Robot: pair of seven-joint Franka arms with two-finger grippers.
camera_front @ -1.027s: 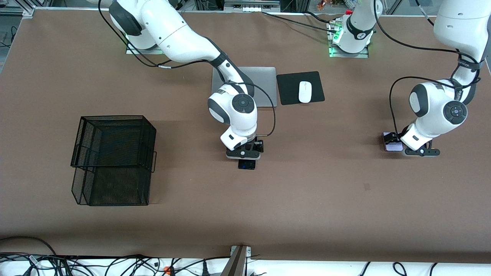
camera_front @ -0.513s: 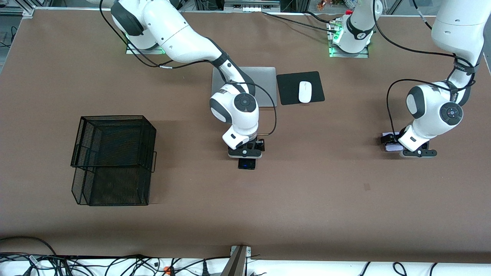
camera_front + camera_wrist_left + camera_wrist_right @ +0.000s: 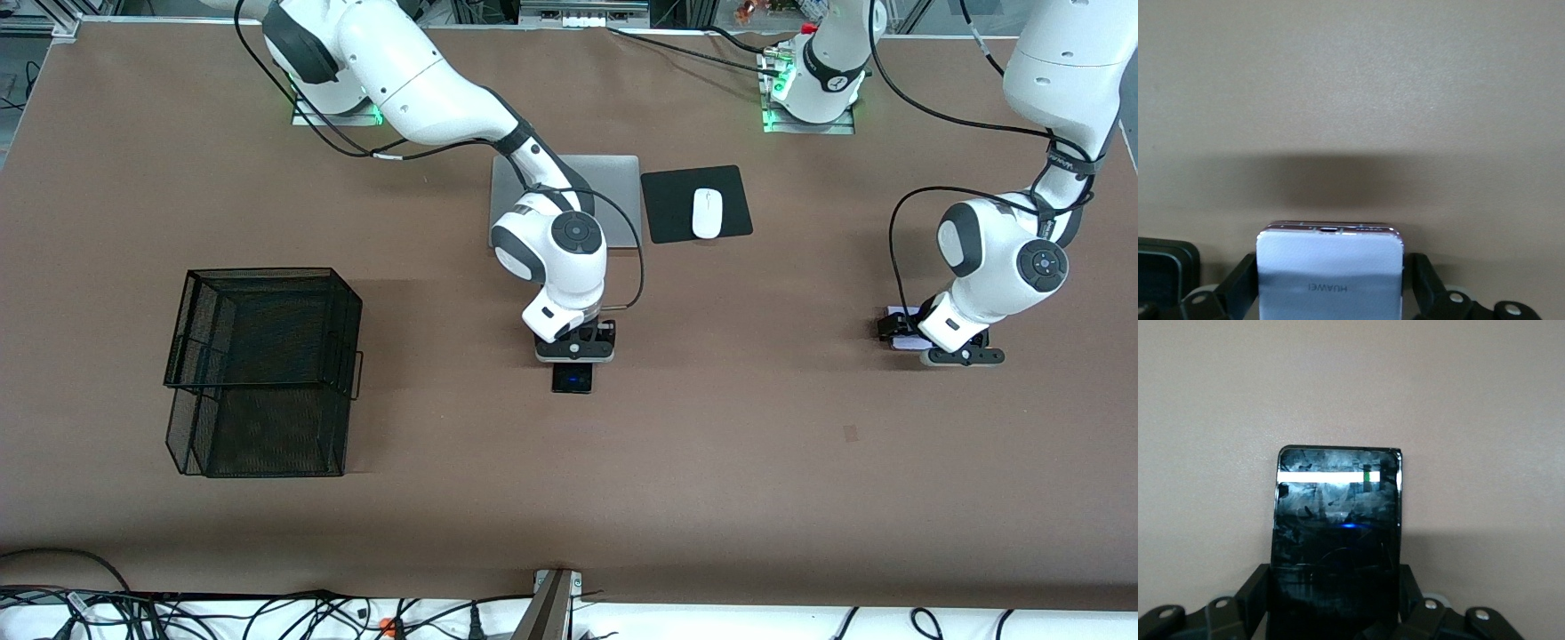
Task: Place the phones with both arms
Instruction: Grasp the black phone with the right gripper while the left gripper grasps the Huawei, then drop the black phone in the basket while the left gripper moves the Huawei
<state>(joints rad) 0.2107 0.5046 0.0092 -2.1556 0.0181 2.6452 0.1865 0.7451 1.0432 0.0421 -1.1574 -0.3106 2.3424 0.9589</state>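
The small squarish pale lilac phone (image 3: 1330, 273) sits between my left gripper's (image 3: 1330, 293) open fingers (image 3: 1238, 280), at the left arm's end of the table. In the front view that gripper (image 3: 900, 336) covers most of the lilac phone (image 3: 904, 342). The small squarish black phone (image 3: 572, 379) lies at the table's middle, nearer the camera than the laptop. My right gripper (image 3: 573, 363) is down over it. In the right wrist view the black phone (image 3: 1335, 513) is clasped between my right gripper's (image 3: 1333, 600) fingers (image 3: 1253, 593). The long black phone shows partly at the left wrist view's lower left.
A black wire basket (image 3: 262, 369) stands toward the right arm's end. A grey laptop (image 3: 613, 191) lies partly under the right arm, with a black mouse pad (image 3: 667, 213) and a white mouse (image 3: 707, 213) beside it.
My left gripper has slid toward the table's middle onto the lilac phone, now covering most of it. My right gripper came down slightly and closed on the black phone, which kept its place.
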